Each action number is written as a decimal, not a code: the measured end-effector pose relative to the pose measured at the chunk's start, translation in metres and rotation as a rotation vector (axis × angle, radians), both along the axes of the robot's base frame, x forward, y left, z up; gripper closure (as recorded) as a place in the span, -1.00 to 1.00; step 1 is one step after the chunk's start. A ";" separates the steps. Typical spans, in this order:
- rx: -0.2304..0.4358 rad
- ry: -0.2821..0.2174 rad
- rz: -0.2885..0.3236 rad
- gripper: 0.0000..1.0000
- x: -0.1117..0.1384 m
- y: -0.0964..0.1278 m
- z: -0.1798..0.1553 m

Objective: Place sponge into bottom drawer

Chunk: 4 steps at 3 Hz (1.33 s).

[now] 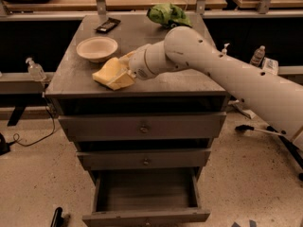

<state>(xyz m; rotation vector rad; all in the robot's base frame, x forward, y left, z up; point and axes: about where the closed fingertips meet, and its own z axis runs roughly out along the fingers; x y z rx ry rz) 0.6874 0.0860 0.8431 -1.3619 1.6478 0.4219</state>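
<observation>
The pale yellow sponge [110,72] lies at the front left of the grey cabinet top [189,82], its right end tipped up. My gripper [126,74] reaches in from the right at the end of the white arm [213,70] and is shut on the sponge's right end, low over the top. The bottom drawer [146,217] is pulled out, open and empty, straight below. The two shallower drawers [142,126] above it are shut.
A beige round bowl [97,48] stands just behind the sponge. A green cloth lump [167,14] lies at the back right and a flat black object [107,24] at the back left. A clear bottle [35,70] stands to the cabinet's left.
</observation>
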 end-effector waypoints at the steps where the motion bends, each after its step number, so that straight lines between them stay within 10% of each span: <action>1: 0.030 -0.064 0.062 1.00 -0.024 0.015 0.028; 3: -0.096 -0.091 -0.004 1.00 -0.104 -0.038 0.012; 4: -0.096 -0.091 -0.004 1.00 -0.104 -0.038 0.012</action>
